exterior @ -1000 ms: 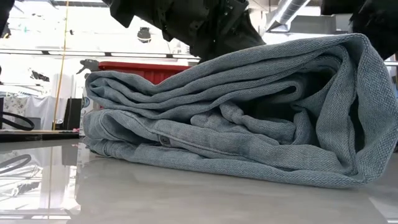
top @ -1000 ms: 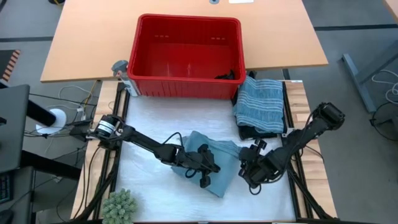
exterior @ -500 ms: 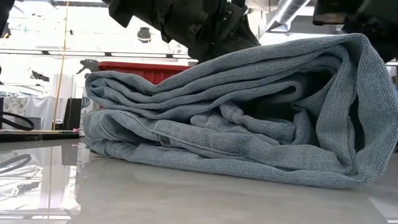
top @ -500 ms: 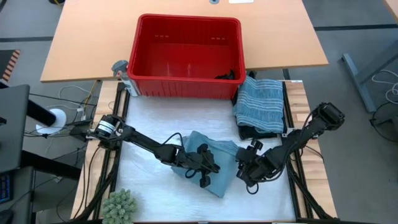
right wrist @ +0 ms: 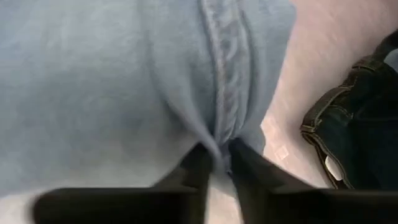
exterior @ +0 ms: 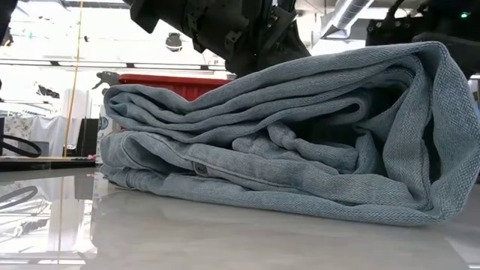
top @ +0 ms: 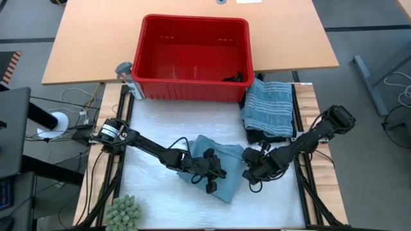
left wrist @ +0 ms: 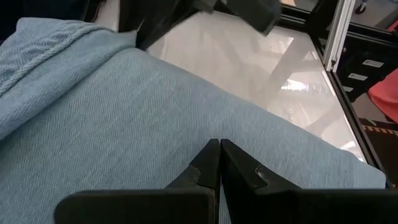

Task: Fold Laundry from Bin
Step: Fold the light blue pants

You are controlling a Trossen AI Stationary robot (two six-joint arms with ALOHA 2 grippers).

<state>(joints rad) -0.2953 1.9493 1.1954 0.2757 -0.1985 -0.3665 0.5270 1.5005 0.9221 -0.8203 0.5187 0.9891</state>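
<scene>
The left gripper point(top: 215, 174), fingers pressed shut on nothing, rests on top of the folded light blue garment point(top: 218, 168) at the near middle of the white table point(top: 154, 128). Bare table lies open to the garment's left and far side. At the garment's right edge the right gripper point(top: 249, 172) pinches a fold of cloth. Far right lies a striped towel point(top: 268, 106) over dark laundry, beside the red bin point(top: 192, 58).
</scene>
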